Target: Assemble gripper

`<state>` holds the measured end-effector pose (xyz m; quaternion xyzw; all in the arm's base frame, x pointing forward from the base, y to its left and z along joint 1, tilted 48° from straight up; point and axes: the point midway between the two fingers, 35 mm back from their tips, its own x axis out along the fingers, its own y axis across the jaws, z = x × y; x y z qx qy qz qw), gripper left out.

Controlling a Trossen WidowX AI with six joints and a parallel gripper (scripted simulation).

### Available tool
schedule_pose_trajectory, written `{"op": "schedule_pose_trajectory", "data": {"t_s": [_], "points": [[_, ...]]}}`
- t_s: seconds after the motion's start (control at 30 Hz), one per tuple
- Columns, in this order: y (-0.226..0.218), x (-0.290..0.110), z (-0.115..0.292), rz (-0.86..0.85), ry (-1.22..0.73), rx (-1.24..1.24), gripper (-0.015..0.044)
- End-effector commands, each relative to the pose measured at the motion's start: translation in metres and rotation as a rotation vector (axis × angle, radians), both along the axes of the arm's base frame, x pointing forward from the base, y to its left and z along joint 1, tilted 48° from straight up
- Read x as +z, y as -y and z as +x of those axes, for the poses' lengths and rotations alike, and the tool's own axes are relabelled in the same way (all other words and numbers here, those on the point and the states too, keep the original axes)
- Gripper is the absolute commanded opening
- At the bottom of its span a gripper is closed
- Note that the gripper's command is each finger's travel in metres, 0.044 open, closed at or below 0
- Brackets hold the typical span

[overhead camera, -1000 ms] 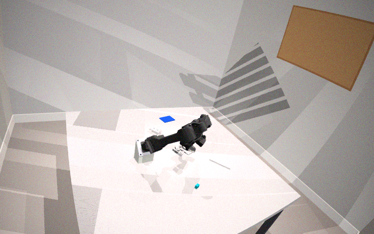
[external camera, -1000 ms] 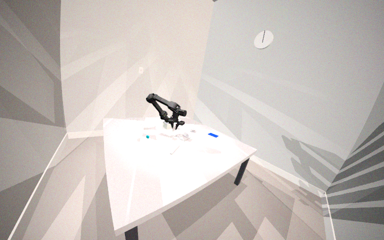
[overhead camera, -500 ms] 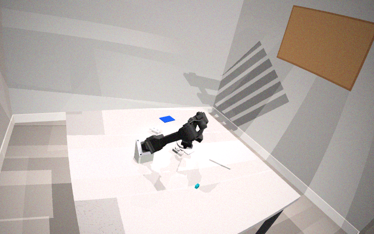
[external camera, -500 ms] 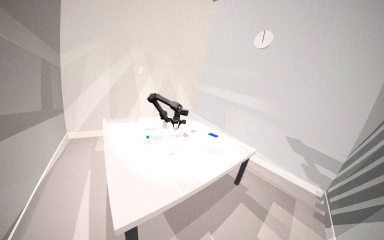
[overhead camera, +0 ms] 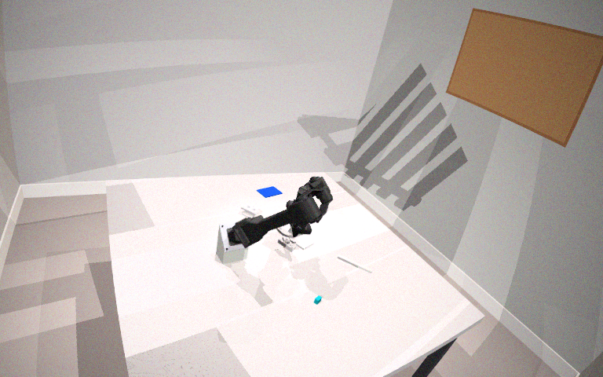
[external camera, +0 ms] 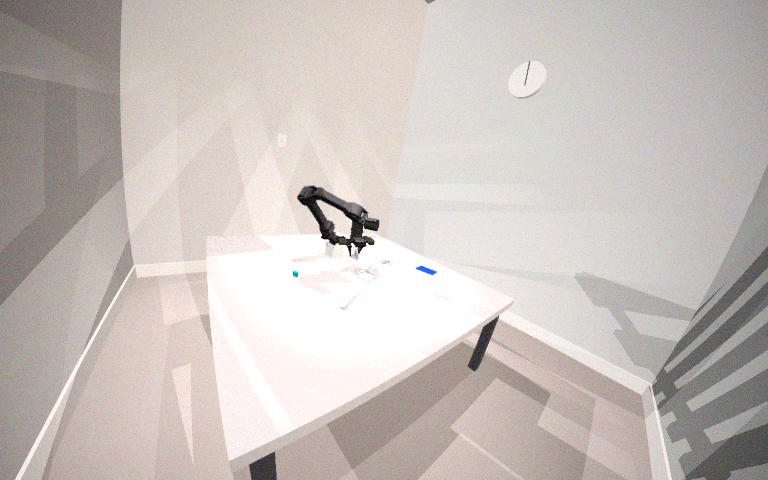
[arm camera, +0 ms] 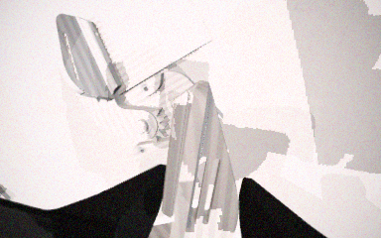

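We have claw (overhead camera: 298,232) (external camera: 354,253) (arm camera: 203,179) part-open, clamped on pale ribbed pc. (arm camera: 198,144), prob. jaw. Wrist view: grey curved pc. (arm camera: 86,57) at 10 o'clock from it. Top view: blue sq. (overhead camera: 269,192) at 11 o'clock from claw.

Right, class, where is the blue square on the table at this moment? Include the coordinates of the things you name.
In the top view, the flat blue square (overhead camera: 269,191) (external camera: 425,270) lies toward the table's far edge, left of the raised arm; in the exterior view, it lies right of the arm.

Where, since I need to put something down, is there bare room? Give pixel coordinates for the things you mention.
Room shows between the white rod (overhead camera: 354,264) (external camera: 350,300) and the exterior view's near table edge (external camera: 368,390), and between that edge and the teal block (overhead camera: 317,300) (external camera: 295,273). It's crowded under the pincer (overhead camera: 301,231) (external camera: 355,255) (arm camera: 202,180), around the pale parts (overhead camera: 305,243) (external camera: 369,275) (arm camera: 84,55).
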<state>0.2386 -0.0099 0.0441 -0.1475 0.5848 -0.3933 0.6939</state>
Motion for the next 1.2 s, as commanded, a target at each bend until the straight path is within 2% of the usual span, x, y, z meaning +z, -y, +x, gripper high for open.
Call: {"op": "schedule_pose_trajectory", "data": {"t_s": [0.0,0.83,1.17], "points": [[-0.004,-0.005,-0.004,-0.003,-0.070,0.064,0.0134],[-0.024,-0.031,-0.025,-0.035,-0.544,0.505,0.0134],[-0.024,-0.031,-0.026,-0.036,-0.557,0.517,0.0134]]}}
